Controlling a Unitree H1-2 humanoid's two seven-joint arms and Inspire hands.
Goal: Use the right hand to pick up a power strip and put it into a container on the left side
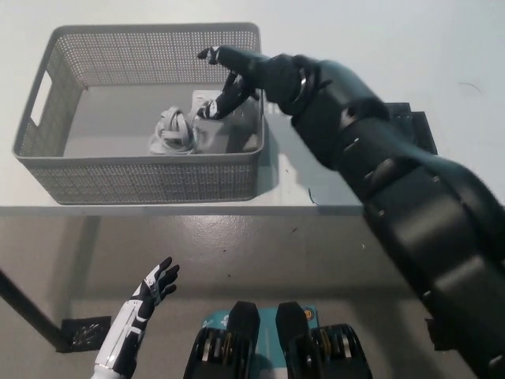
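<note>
A white power strip (215, 130) lies on the floor of the grey mesh basket (134, 178), in its right half, with its coiled white cord (175, 131) beside it to the left. My black right hand (237, 75) hangs over the basket's right end, just above the strip. Its fingers are partly closed, one reaching left and the others pointing down toward the strip. Whether the fingertips touch the strip I cannot tell. My white left hand (154, 286) rests low at the lower left, below the table edge, with its fingers apart.
The basket stands on a white table (379, 35) near its front edge (158, 210). A black tape patch (416, 122) on the table right of the basket is partly covered by my right arm.
</note>
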